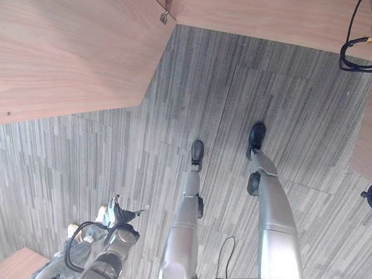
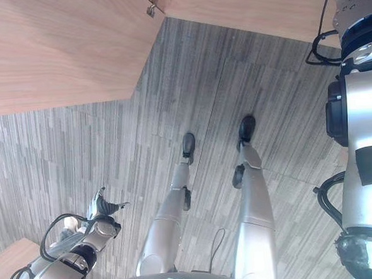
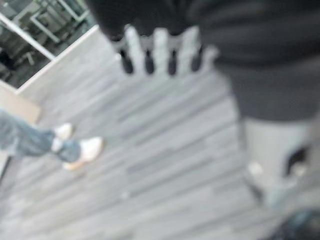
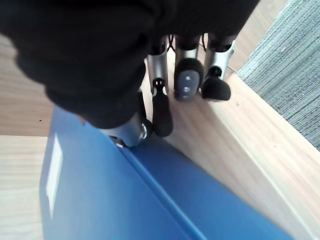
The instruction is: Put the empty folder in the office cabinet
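My right hand curled round blue folder edge, beside wooden cabinet wall. My left hand hangs low over carpet, fingers straight, empty.

You have a plain blue folder with a pale label strip, lying on light wood-grain panels. The carpet is grey, streaked in fine stripes. A person's jeans are blue, their shoes white.
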Motion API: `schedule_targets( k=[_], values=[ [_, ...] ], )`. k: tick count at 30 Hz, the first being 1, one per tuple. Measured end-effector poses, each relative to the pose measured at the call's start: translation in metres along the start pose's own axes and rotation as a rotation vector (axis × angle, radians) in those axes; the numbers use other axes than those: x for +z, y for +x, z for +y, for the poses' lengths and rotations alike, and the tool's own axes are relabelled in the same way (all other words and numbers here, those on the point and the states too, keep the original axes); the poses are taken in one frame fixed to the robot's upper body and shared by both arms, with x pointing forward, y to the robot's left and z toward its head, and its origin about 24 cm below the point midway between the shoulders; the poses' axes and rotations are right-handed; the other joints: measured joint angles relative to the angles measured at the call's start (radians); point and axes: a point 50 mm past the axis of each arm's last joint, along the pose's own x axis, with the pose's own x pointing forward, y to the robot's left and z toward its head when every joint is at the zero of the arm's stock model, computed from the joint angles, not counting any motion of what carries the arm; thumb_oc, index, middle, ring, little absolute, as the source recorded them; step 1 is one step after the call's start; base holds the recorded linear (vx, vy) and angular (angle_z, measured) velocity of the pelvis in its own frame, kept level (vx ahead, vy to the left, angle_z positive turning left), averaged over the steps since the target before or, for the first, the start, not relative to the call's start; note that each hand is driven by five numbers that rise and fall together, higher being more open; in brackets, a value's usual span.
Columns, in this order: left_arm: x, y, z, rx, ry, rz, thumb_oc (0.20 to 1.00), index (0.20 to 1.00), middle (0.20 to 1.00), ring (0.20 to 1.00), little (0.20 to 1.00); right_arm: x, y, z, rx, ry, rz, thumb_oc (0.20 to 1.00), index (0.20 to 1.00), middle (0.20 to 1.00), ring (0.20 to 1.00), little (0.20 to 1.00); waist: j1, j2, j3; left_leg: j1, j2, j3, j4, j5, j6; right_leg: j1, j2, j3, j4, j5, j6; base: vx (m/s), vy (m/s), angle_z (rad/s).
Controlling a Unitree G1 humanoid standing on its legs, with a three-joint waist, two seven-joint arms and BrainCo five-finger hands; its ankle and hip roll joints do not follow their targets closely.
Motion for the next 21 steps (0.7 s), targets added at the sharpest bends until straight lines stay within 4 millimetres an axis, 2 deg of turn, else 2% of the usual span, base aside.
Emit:
schedule_targets(
  k=[3,5,7,8,10,12,13,16,18,19,21],
  values=[
    [0.000,0.000,0.000,0.000,0.000,0.000,1.000,1.000,1.000,1.000,1.000,-0.001,-0.001,0.002,0.026,-0.077,-0.021,0.200,0.200,0.200,0.200,0.200,0.001,0.000,0.000,0.000,0.002,0.000,0.000,0.000,0.000,0.000,0.002,0.000,0.000,0.000,0.000,0.00,0.000,0.00],
    [0.000,0.000,0.000,-0.004,0.000,0.000,1.000,1.000,1.000,1.000,1.000,-0.006,-0.003,0.006,0.057,-0.228,-0.051,0.200,0.200,0.200,0.200,0.200,0.001,0.000,0.000,0.001,0.003,0.001,0.000,0.000,0.000,0.000,0.003,0.000,0.000,0.000,0.000,0.00,0.000,0.00],
    [0.001,0.000,0.000,-0.006,-0.001,-0.003,1.000,1.000,1.000,1.000,1.000,-0.009,-0.004,0.009,0.084,-0.303,-0.059,0.200,0.200,0.200,0.200,0.200,0.000,0.000,0.000,0.001,0.004,0.001,0.000,0.000,0.000,0.000,0.004,0.000,0.001,0.000,0.000,0.00,0.000,0.00],
    [0.001,0.000,0.000,-0.009,-0.002,-0.006,1.000,1.000,1.000,1.000,1.000,-0.015,-0.006,0.013,0.119,-0.433,-0.088,0.200,0.200,0.200,0.200,0.200,0.000,0.000,0.000,0.002,0.005,0.002,0.000,0.000,0.000,0.000,0.005,0.000,0.002,0.000,0.000,0.00,0.000,0.00],
    [0.004,0.000,-0.001,-0.012,-0.007,-0.020,1.000,1.000,1.000,1.000,1.000,-0.019,-0.010,0.020,0.183,-0.559,-0.131,0.200,0.200,0.200,0.200,0.200,0.004,0.000,0.000,0.003,0.007,0.004,0.000,0.000,0.000,0.000,0.007,0.000,0.002,0.000,0.000,0.00,0.000,0.00],
    [0.008,0.001,-0.001,-0.016,-0.010,-0.033,1.000,1.000,1.000,1.000,1.000,-0.019,-0.014,0.028,0.244,-0.625,-0.168,0.200,0.200,0.200,0.200,0.200,0.011,0.000,0.000,0.005,0.009,0.007,0.000,0.000,0.000,0.000,0.009,0.000,0.002,0.000,0.000,0.00,0.009,-0.02],
    [0.010,0.002,0.001,-0.025,-0.009,-0.039,1.000,1.000,1.000,1.000,1.000,-0.021,-0.022,0.041,0.332,-0.681,-0.206,0.200,0.200,0.200,0.200,0.200,0.017,0.000,0.000,0.007,0.012,0.011,0.000,0.000,-0.001,0.001,0.011,0.000,0.002,0.000,0.000,0.00,0.018,-0.03],
    [0.016,0.004,0.004,-0.019,-0.009,-0.056,1.000,1.000,1.000,1.000,1.000,-0.035,-0.035,0.057,0.428,-0.730,-0.212,0.200,0.200,0.200,0.200,0.200,0.031,0.001,0.000,0.008,0.016,0.012,0.000,0.000,-0.001,0.001,0.015,0.000,0.002,0.000,0.000,0.00,0.006,-0.01],
    [0.021,0.006,0.006,-0.018,-0.007,-0.065,1.000,1.000,1.000,1.000,1.000,-0.050,-0.048,0.071,0.503,-0.766,-0.217,0.200,0.200,0.200,0.200,0.200,0.033,0.001,0.000,0.008,0.017,0.013,0.000,0.000,-0.004,0.001,0.016,-0.001,0.002,0.000,0.000,0.00,0.000,0.00],
    [0.027,0.008,0.008,-0.016,-0.009,-0.080,1.000,1.000,1.000,1.000,1.000,-0.067,-0.067,0.086,0.608,-0.795,-0.223,0.200,0.200,0.200,0.200,0.200,0.031,0.001,0.000,0.008,0.019,0.014,0.000,0.001,-0.007,0.001,0.018,-0.001,0.002,0.000,0.000,0.00,0.000,0.00],
    [0.031,0.009,0.010,-0.017,-0.009,-0.092,1.000,1.000,1.000,1.000,1.000,-0.079,-0.080,0.095,0.685,-0.795,-0.213,0.200,0.200,0.200,0.200,0.200,0.033,0.001,0.000,0.008,0.021,0.014,0.000,0.001,-0.007,0.001,0.020,-0.001,0.002,-0.001,-0.001,0.00,0.000,0.00]
  ],
)
